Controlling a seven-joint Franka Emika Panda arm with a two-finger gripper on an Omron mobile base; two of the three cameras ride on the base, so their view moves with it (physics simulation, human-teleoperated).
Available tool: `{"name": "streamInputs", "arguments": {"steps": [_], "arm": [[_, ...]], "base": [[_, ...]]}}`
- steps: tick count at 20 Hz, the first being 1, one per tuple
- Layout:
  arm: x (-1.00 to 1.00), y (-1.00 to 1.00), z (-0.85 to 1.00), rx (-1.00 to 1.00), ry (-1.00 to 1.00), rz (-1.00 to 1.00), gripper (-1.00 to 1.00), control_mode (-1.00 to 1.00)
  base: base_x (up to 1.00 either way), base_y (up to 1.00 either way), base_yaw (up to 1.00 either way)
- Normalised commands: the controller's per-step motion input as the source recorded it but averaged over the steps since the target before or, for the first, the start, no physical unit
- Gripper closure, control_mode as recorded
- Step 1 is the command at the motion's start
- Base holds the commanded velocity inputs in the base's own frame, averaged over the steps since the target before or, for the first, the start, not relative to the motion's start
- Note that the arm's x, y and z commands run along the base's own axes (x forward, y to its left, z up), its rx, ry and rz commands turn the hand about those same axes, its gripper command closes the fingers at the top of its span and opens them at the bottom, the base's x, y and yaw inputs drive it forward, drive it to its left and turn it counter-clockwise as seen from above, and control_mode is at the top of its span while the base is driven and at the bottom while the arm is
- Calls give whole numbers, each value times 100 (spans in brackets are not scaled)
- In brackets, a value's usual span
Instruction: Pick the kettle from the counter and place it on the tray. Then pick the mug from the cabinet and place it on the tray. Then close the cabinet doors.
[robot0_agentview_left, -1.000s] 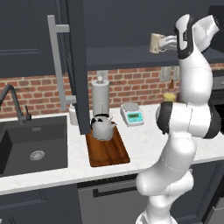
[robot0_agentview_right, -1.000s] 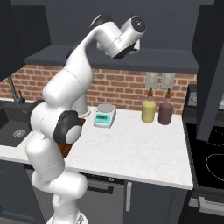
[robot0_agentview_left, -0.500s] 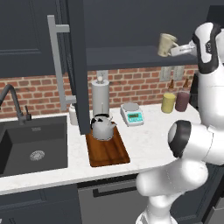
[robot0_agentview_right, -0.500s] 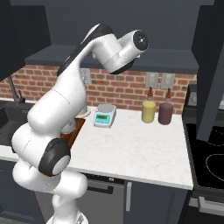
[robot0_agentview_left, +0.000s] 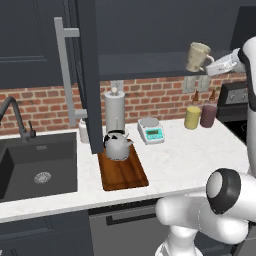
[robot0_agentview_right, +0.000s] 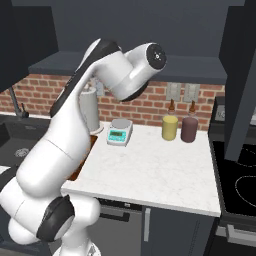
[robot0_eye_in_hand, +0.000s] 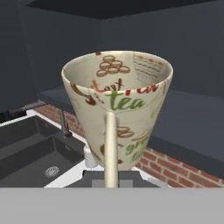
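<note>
on tray (robot0_agentview_left: 122, 172): kettle (robot0_agentview_left: 117, 145) | in claw (robot0_agentview_left: 214, 65): mug (robot0_agentview_left: 198, 56), tilted

Item count: one kettle (robot0_agentview_left: 118, 145), resting on one tray (robot0_agentview_left: 122, 173). One mug (robot0_agentview_left: 198, 56), raised near the cabinet shelf. One paper-towel roll (robot0_agentview_left: 114, 111). One digital scale (robot0_agentview_left: 151, 130). Two canisters: one yellow canister (robot0_agentview_left: 192, 117), one maroon canister (robot0_agentview_left: 208, 115). One sink (robot0_agentview_left: 37, 165) with one faucet (robot0_agentview_left: 14, 117). One surface (robot0_agentview_left: 195, 151).
</note>
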Motion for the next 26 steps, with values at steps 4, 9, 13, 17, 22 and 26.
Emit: {"name": "streamInputs", "arguments": {"steps": [4,9,13,17,22,26], "arm": [[-83,23,0,-12,0,19,100,-100],[-74,54,-20,-9,0,20,100,-100],[-59,88,-41,-3,0,17,100,-100],[-33,91,-54,-2,6,15,100,-100],[-4,65,-67,0,11,13,100,-100],[0,44,-77,0,11,10,100,-100]], "base": [[0,0,0],[0,0,0],[0,0,0],[0,0,0],[0,0,0],[0,0,0]]}}
